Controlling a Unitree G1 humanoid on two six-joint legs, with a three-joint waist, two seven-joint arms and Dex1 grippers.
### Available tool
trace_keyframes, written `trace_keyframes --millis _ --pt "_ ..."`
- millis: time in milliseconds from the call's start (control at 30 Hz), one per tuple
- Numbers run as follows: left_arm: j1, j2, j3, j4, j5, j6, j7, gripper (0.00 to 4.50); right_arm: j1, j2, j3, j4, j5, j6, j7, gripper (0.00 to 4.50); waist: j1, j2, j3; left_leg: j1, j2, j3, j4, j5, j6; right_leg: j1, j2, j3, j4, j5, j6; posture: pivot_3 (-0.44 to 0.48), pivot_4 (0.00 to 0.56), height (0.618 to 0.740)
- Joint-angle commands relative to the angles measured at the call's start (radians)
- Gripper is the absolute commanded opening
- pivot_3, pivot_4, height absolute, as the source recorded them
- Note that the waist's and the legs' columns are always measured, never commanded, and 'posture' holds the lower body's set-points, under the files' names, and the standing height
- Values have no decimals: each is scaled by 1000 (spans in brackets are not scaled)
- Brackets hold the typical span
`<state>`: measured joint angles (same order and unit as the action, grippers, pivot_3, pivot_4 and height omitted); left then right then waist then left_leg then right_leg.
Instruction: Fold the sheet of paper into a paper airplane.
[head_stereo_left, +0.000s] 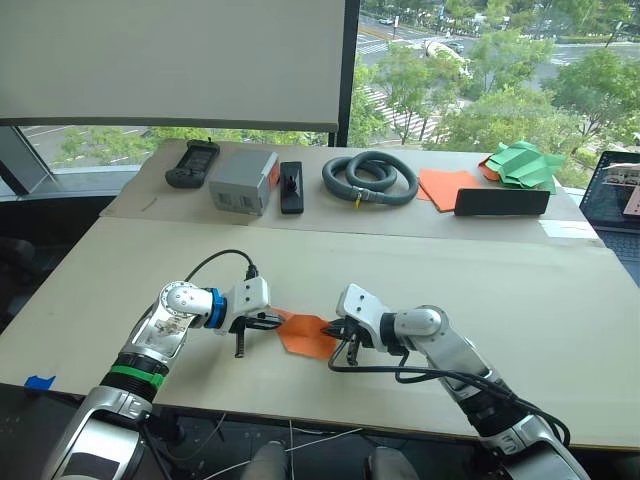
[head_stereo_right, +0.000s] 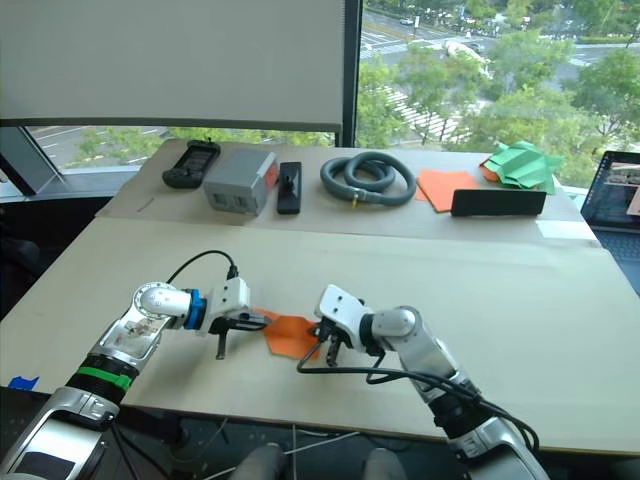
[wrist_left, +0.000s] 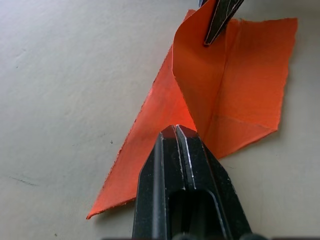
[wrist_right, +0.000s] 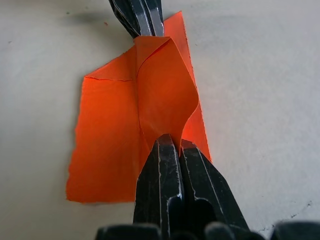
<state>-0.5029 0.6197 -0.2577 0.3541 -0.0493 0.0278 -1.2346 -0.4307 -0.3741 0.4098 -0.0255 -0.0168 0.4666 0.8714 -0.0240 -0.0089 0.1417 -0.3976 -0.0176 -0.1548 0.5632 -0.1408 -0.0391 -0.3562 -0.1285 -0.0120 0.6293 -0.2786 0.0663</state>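
Both tools pinch opposite ends of the sheet of paper (head_stereo_left: 306, 336).

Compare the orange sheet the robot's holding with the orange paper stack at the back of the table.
The sheet of paper lies near the front edge, creased, one flap lifted between the left tool and right tool; the orange paper stack lies flat, smooth and untouched at the back. Both are bright orange.
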Motion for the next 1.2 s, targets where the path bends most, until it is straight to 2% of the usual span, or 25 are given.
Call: trace_keyframes --millis 33,267,333,400,667,900,933,1000,1133,1200 --pt "2 37 28 -38 -2 37 6 0 -8 -5 12 51 -29 27 -27 24 -3 0 0 0 0 0 0 0 0 0 0 0 0 0 0 0 150 702" --pt "2 75 135 -249 -182 262 -34 0 -18 1 24 77 -37 31 -37 24 -12 0 0 -1 0 -1 -1 0 0 -2 0 0 1 0 0 0 150 702" --pt "30 77 137 -325 -245 345 -60 0 -20 1 26 79 -37 32 -37 24 -14 0 0 -1 0 -1 -1 0 0 -2 0 0 1 0 0 0 150 702" --pt "50 81 127 -354 -256 374 -65 0 -22 2 28 82 -37 32 -37 24 -15 0 0 -1 0 -1 -1 0 0 -1 0 0 1 0 0 0 150 702" --pt "15 19 60 -157 -152 266 -3 0 -28 3 37 79 -43 32 -40 24 -14 0 0 -1 0 -1 -2 0 0 -2 0 0 1 0 0 0 150 702" --pt "-7 -13 24 -26 -87 174 -2 0 -23 4 36 61 -43 14 -53 24 -15 0 0 -1 0 -1 -2 0 0 -3 0 0 1 0 0 0 150 702" --pt "-4 -13 17 -16 -74 160 -4 0 -21 6 30 54 -40 10 -61 689 -15 0 0 -1 0 -1 -2 0 0 -3 0 0 1 0 0 0 150 702" --pt "4 -14 7 -4 -58 141 -8 0 -23 9 22 45 -34 11 -68 1168 -13 0 0 -1 0 -1 -2 0 0 -3 0 0 1 0 0 0 150 702" --pt "17 -16 -3 16 -40 119 -7 0 -41 41 -38 13 3 23 -112 2513 -12 0 0 -1 0 -1 -2 0 0 -3 0 0 0 0 0 0 150 702" --pt "17 -17 -1 22 -39 116 -6 0 -45 59 -74 -60 47 4 -108 2513 -12 0 0 -1 0 -1 -3 0 0 -3 0 0 0 0 0 0 150 702"
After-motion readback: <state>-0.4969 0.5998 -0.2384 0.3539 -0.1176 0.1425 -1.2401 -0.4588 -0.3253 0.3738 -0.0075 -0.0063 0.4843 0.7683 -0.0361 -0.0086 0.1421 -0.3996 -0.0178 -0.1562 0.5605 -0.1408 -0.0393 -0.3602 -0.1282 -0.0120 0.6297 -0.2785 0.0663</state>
